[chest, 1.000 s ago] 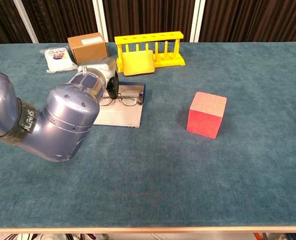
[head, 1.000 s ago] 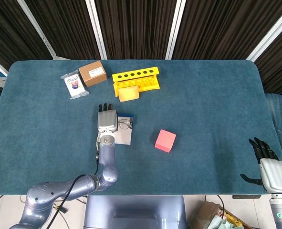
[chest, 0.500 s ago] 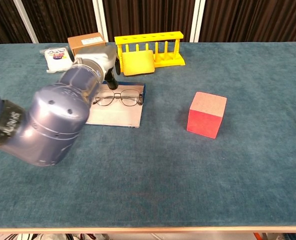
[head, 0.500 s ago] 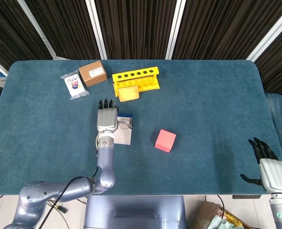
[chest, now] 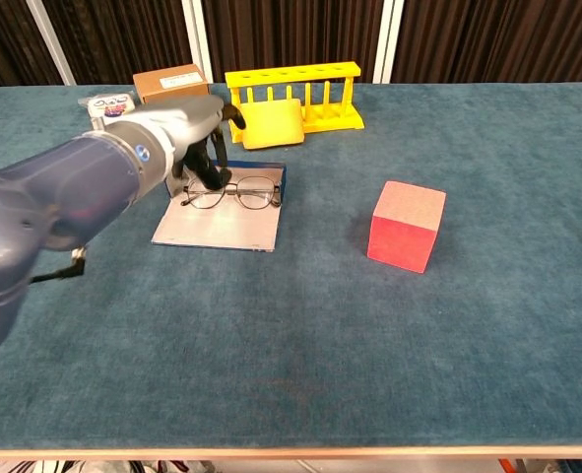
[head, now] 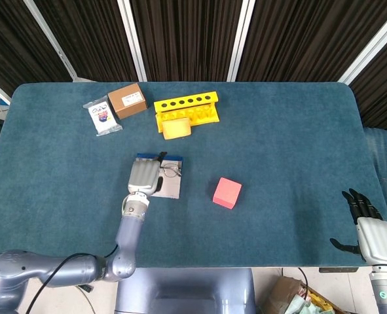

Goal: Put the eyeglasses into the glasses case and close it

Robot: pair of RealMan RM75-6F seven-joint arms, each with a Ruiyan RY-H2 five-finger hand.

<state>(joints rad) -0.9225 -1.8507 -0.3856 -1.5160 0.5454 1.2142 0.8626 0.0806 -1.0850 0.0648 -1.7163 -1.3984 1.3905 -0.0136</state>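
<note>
The eyeglasses (chest: 237, 192) (head: 171, 171), thin dark wire frames, lie folded on the far part of the glasses case (chest: 222, 226) (head: 167, 187), which lies open and flat, pale inside with a blue edge. My left hand (chest: 204, 138) (head: 145, 175) hovers over the case's left side. Its dark fingers (chest: 213, 173) point down at the left lens, and the thumb sticks out apart from them. I cannot tell whether the fingertips touch the frame. My right hand (head: 367, 226) rests far off at the table's near right corner, fingers spread and empty.
A red cube (chest: 406, 225) (head: 227, 192) sits right of the case. Behind it stand a yellow tube rack (chest: 295, 94) (head: 186, 108) with a yellow block (chest: 271, 123) leaning on it, a brown box (chest: 172, 89) (head: 127, 100) and a white packet (chest: 111, 106) (head: 103, 118).
My left forearm has risen and swung left, uncovering the case. The hand has tipped so its fingers point down at the glasses. Glasses, case and right hand have not moved.
</note>
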